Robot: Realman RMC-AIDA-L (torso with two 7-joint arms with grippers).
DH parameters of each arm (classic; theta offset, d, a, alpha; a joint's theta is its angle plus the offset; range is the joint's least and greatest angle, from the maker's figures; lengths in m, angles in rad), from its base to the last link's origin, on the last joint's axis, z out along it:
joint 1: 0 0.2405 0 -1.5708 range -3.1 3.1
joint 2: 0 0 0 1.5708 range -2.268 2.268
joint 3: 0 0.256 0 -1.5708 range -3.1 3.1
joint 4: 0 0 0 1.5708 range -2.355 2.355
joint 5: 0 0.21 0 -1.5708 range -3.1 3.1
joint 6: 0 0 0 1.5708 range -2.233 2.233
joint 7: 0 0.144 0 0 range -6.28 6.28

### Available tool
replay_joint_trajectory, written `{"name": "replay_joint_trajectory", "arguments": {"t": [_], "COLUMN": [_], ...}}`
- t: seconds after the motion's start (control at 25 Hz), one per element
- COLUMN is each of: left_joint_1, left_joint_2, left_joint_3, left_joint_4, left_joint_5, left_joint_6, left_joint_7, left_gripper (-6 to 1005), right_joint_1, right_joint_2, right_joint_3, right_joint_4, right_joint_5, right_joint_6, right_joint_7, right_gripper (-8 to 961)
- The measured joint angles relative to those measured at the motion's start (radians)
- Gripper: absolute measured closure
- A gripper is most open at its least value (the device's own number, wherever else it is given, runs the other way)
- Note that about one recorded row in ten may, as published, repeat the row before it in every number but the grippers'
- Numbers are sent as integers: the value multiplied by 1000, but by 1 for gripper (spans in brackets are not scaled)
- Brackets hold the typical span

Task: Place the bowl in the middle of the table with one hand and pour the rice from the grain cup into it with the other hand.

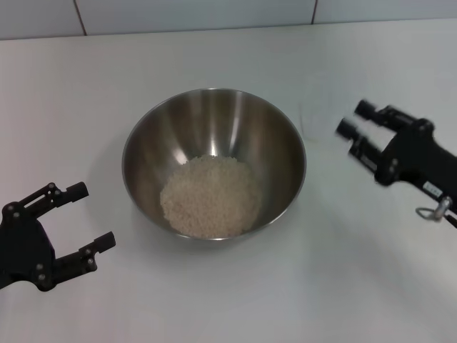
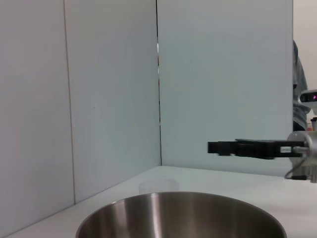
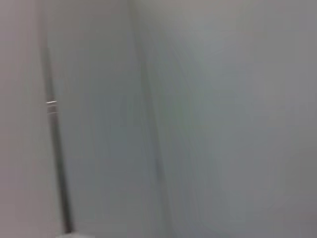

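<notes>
Count: one bowl, one heap of rice, one grain cup, two grippers.

Nearest, at the desk's near left in the head view: left gripper point(image 1: 91, 218), fingers spread wide, nothing between them, clear of the bowl's left side.

Centre of the desk point(image 1: 343, 286): one stainless-steel bowl point(image 1: 150, 143), upright. One pale heap of rice point(image 1: 211, 196) lies in its bottom, towards the near wall; the upper walls are bare metal.

Right of the bowl, slightly farther back: right gripper point(image 1: 350, 118), fingers parted, holding nothing, tips pointing towards the bowl's far right rim but apart from it.

Just beyond the bowl's right rim the head view shows only a very faint outline of the grain cup point(image 1: 319, 118) on the desk, close to the right fingertips; whether they touch it cannot be told.

Behind the desk: a pale panelled wall point(image 1: 193, 14).

View differences:
- Left wrist view looks low across the bowl point(image 2: 181, 218): it shows the rim and inner wall, not the rice. Past the rim, one clear cup point(image 2: 158, 186) stands upright on the desk, apparently empty. Farther off, the right gripper point(image 2: 214, 147) hangs level above the desk, seen edge-on.
- Right wrist view shows only blurred wall panels point(image 3: 198, 124); no bowl, cup or fingers.
</notes>
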Motion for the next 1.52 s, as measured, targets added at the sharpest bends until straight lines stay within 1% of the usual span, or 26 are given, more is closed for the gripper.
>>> {"name": "replay_joint_trajectory", "arguments": {"t": [0.16,0.24,0.44,0.6,0.64,1.04,1.52], "left_joint_1": [1,3,4,4,3,-5,-13], "left_joint_2": [0,0,4,9,10,11,13], "left_joint_3": [0,1,3,5,6,9,11], "left_joint_4": [0,0,0,0,0,0,0], "left_joint_5": [0,0,0,0,0,0,0], "left_joint_6": [0,0,0,1,1,1,1], "left_joint_7": [1,3,3,-1,-4,-5,-7], "left_gripper": [186,186,186,186,186,186,186], "right_joint_1": [26,33,40,40,40,22,22], "right_joint_2": [-9,-10,-13,-19,-22,-23,-23], "right_joint_3": [-201,-260,-306,-330,-355,-404,-412], "right_joint_4": [-91,-131,-230,-250,-261,-276,-279], "right_joint_5": [-1,-1,-1,-1,-1,-1,-1], "right_joint_6": [-93,-127,-199,-211,-210,-201,-197], "right_joint_7": [52,72,142,161,177,186,184], "right_gripper": [582,514,349,232,232,232,232]}}
